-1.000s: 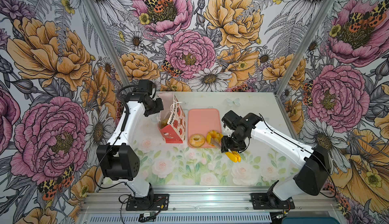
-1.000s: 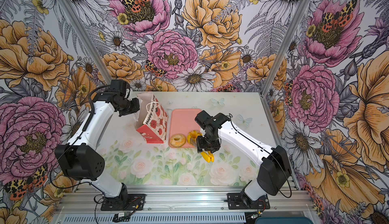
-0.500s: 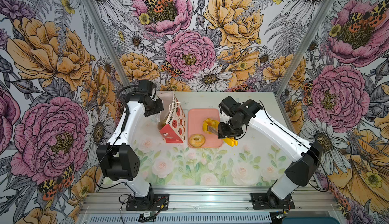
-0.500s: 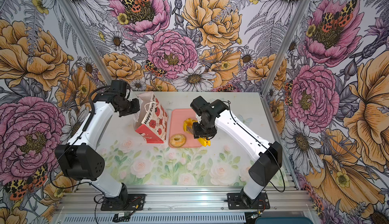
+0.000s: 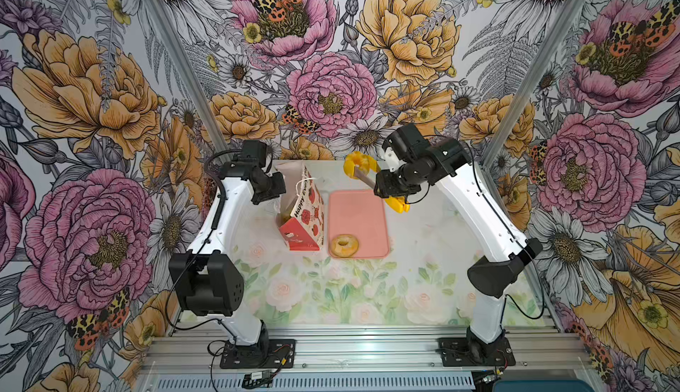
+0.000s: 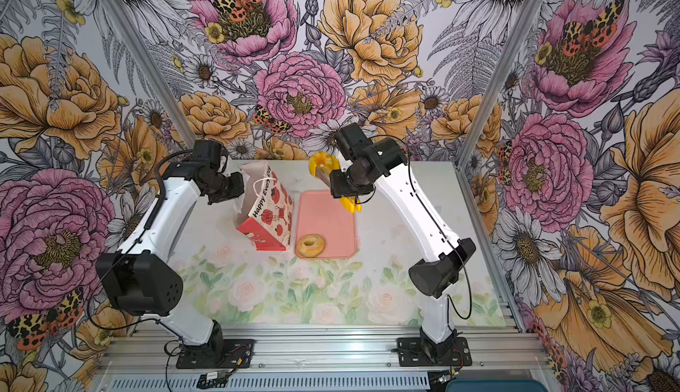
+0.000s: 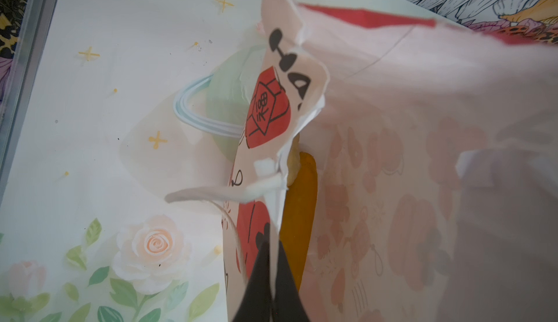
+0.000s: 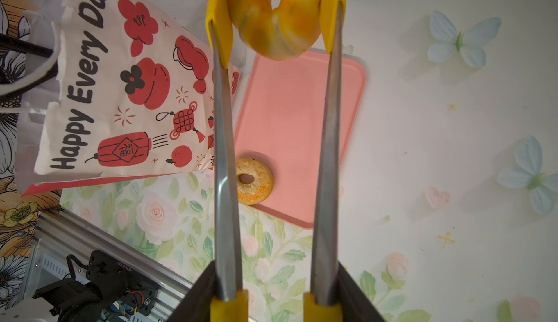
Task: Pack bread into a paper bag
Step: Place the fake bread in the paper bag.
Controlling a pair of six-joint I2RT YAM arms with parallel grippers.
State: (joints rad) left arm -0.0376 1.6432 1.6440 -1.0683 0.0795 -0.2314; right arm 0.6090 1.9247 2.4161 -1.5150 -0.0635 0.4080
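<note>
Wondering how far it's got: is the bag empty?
Not empty. In the left wrist view, golden-brown bread lies inside the bag; how many pieces, cannot tell.

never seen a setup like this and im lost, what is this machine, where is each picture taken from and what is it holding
Two white robot arms stand at a table. Two pictures look down from one overhead camera pair, so they show nearly the same scene. The other two come from a camera on each arm's wrist. The left end effector is shut on the rim of the paper bag, holding it open; some bread already sits inside. The right end effector grips tongs, which pinch a fluted ring bun in the air. A bagel lies on the pink tray beside the bag.
</note>
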